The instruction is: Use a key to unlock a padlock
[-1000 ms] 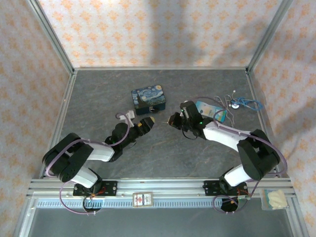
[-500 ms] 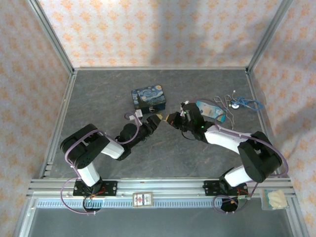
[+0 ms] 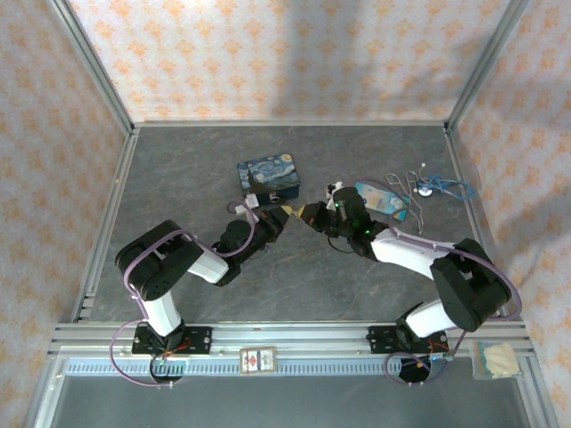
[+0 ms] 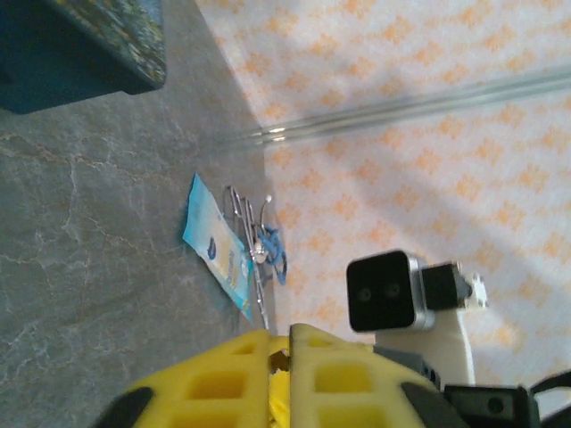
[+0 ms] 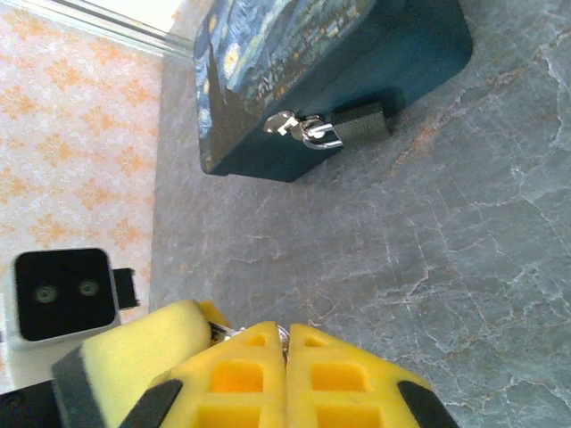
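Padlock (image 5: pixel 359 125), dark with silvery shackle, fastened to blue painted tin (image 5: pixel 285 45); left end effector (image 4: pixel 287 343) and right end effector (image 5: pixel 285 341), pinched closed, meet tip-to-tip.

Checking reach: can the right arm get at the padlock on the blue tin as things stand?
Probably yes: the padlock hangs on the blue tin, facing the right gripper, with bare table between them.
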Controlling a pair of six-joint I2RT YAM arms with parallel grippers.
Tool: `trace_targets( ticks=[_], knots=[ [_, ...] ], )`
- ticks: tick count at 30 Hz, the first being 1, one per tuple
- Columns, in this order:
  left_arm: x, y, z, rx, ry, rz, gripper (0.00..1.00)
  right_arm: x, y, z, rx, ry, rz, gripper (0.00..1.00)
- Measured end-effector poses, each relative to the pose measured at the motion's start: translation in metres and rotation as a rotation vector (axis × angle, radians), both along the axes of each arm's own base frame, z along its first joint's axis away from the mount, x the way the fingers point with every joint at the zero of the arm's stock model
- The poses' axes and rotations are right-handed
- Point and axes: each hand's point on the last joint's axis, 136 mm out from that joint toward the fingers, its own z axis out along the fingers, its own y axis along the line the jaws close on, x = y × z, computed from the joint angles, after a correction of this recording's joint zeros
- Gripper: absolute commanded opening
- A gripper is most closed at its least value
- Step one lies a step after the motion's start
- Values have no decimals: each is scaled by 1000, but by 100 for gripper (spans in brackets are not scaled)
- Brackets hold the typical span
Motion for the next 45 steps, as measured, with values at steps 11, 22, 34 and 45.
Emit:
trace_targets(
  ticks=[11,22,34,45],
  knots=[
    [-1,8,41,72,-185,-65,0,3,-31,60,-66,-243,53,34],
    [-25,-9,82,201,-438,-300,0,-20,-18,88,70,-359,319,37],
    [-32,-17,79,262,-465,-373,0,-38,-6,76,141,-345,417,25],
    [-29,-17,87,227,-470,-359,7,-40,-5,77,163,-346,420,0]
  ],
)
